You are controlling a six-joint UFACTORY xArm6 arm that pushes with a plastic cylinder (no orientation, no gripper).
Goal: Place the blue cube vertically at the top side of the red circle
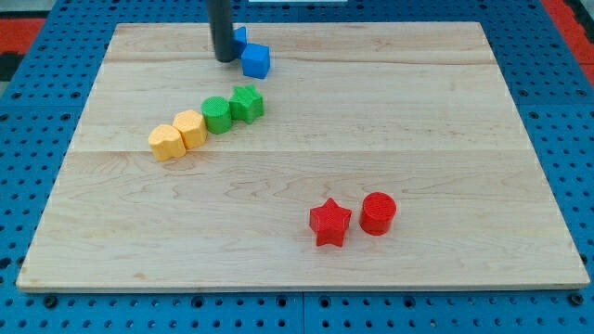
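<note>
Camera view, the only one. The rod comes down from the view's top, dark and upright, and my tip sits on the board near its top edge, left of centre. No hand or jaws on this arm, just the bare rod, so nothing is gripped or let go; it can only push.

The blue cube lies just to the right of my tip, v. close, can't tell if they touch. A second blue block peeks out behind the rod, just above the cube and partly hidden, shape not clear.

Below those, a slanted row of four blocks runs from upper right down to lower left. The green star is at the upper end, the green block next, rounded. Then the yellow block and the yellow one at the lower left end. All four sit side by side, each touching or nearly touching its neighbour.

The red circle is low on the board, right of centre, well apart from the blue cube and from my tip. The red star is just beside it on the left, w/ a thin gap between them. The cube is up and to the left of the circle, not straight above it.

Around the board, a blue pegboard surface w/ rows of holes.
</note>
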